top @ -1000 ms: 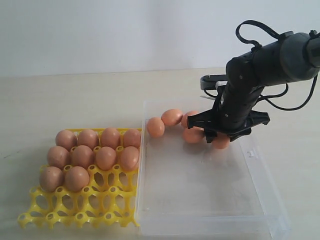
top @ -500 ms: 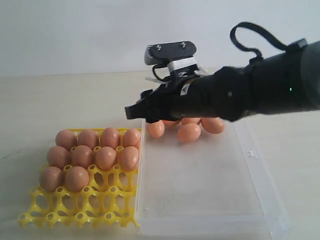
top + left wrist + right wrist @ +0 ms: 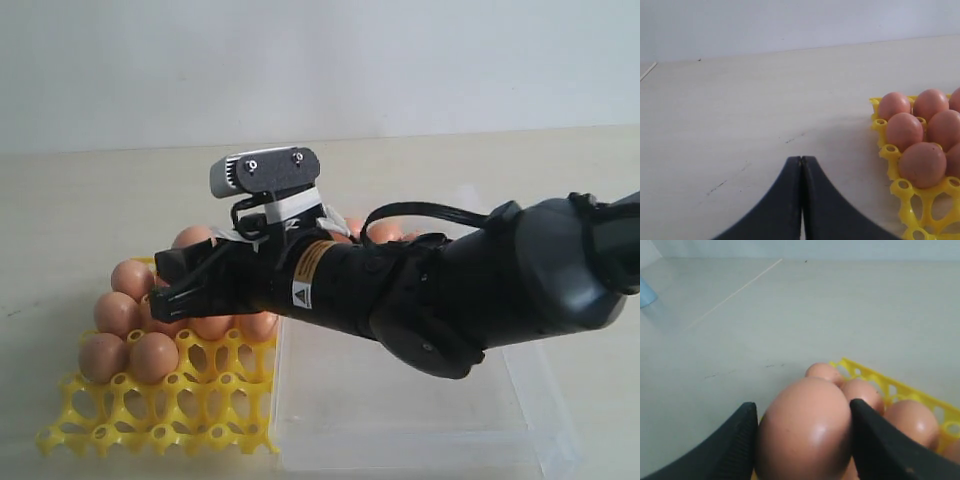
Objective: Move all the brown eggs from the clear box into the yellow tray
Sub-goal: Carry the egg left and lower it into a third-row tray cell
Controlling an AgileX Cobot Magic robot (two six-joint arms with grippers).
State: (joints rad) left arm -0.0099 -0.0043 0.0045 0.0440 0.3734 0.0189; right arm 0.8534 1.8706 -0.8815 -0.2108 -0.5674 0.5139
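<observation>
Brown egg (image 3: 805,440): pinched in my right pincer (image 3: 802,410), held above the yellow tray (image 3: 160,425) for seating there.
Left pincer (image 3: 801,195): pressed together, idle beside the tray.

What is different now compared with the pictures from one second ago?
The right hand rose from the back of the shallow clear plastic box and swung left over the bright yellow plastic egg tray, gripping one smooth orange-brown egg. The box, the tray and the eggs seen in its cups stayed in place.
</observation>
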